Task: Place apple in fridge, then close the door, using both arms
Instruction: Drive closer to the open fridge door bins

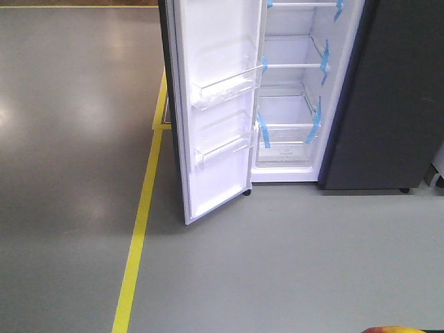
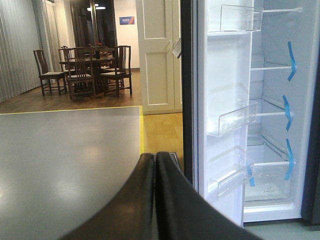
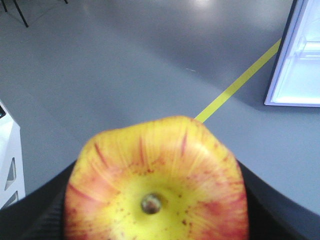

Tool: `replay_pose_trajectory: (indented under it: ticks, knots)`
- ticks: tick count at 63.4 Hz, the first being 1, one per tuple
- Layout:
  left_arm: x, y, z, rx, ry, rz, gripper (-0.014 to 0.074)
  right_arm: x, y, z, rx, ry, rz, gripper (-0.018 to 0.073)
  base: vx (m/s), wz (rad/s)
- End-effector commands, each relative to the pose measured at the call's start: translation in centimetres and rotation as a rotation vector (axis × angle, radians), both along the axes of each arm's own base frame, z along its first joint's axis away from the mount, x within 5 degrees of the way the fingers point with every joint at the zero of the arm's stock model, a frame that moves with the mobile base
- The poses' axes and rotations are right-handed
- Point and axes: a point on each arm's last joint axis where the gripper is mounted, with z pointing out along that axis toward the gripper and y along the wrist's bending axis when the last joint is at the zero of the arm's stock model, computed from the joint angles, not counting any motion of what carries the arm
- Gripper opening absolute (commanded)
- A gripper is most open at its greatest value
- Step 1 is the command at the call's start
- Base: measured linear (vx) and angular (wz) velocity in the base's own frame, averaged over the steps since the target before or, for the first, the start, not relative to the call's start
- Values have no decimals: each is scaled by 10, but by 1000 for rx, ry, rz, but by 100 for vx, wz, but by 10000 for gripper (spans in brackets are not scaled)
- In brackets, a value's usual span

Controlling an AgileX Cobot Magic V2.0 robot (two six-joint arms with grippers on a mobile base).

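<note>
The apple, yellow with red streaks and its stem dimple toward the camera, fills the lower right wrist view, and my right gripper is shut on it, black fingers at both sides. A sliver of the apple shows at the bottom edge of the front view. The fridge stands open ahead, white inside, with blue tape on clear shelves. Its door swings out to the left with clear bins. My left gripper is shut on nothing, its fingers pressed together, left of the door.
A yellow floor line runs from the door's left side toward me. A dark grey panel stands right of the fridge. Dining chairs and a table stand far back left. A white object sits at the right wrist view's left edge.
</note>
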Motion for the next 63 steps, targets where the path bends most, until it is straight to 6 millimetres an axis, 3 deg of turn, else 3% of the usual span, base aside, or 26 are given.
replay_pose_trajectory:
  ticks: [1,63]
  knots:
    - [-1,0,0,-6,-66,-6,-6,3,2,12,58,-49,-15,356,18,-4]
    - [-1,0,0,-6,-66,-6,-6,3,2,12,58,-49,-15,356,14,1]
